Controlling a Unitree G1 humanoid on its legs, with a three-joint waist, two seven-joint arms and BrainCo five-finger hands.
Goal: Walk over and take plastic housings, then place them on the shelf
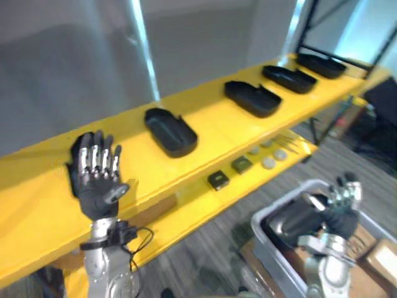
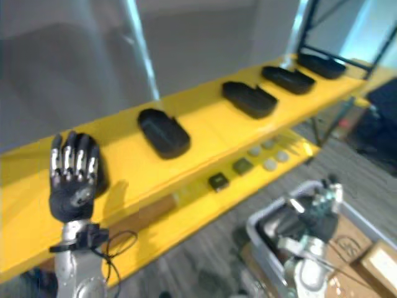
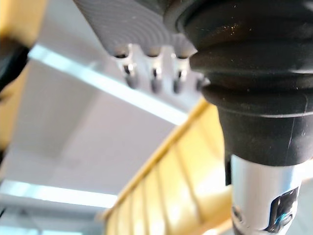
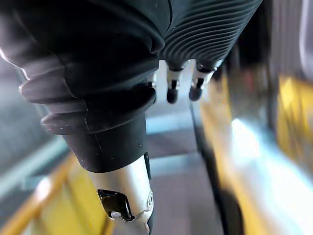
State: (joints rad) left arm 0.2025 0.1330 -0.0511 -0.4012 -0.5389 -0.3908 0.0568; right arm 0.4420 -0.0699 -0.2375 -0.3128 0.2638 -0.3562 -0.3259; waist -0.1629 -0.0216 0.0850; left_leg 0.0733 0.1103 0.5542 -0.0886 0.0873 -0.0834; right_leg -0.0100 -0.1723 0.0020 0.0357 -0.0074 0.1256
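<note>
Standing by the robot, I see its right hand (image 1: pixel 338 214) nearest, hanging low over a grey bin (image 1: pixel 265 231) with a dark housing (image 1: pixel 296 222) lying just beside its palm. I cannot tell whether that hand is gripping the piece or only hovering at it, because hand and housing blur into one dark mass. Cardboard boxes (image 1: pixel 379 256) sit in the bin close to the hand's outer side. Higher up, the left hand (image 1: pixel 96 177) is raised in front of the yellow shelf (image 1: pixel 217 124), fingers straight and spread, holding nothing. Just behind it a dark shape (image 2: pixel 100 177) peeks out. It may be a housing set on the shelf or only shade, since the hand covers most of it. Off to the hand's right a housing (image 1: pixel 170 131) lies open side up, and three more (image 1: pixel 252 98) (image 1: pixel 289 78) (image 1: pixel 321 64) run on in a row, spaced well apart, towards the far end. Below them a lower board (image 1: pixel 205 198) carries small parts (image 1: pixel 218 180) too small to identify. The step looks like restocking the row. It would go best if the left hand drew straight back without brushing whatever lies behind it. The right hand should take the bin piece by its rim, keep it level, and set it flat in a free stretch of shelf, well clear of its neighbours. Both wrist views look along the fingers at blurred yellow and grey, so they settle nothing about contact.
</note>
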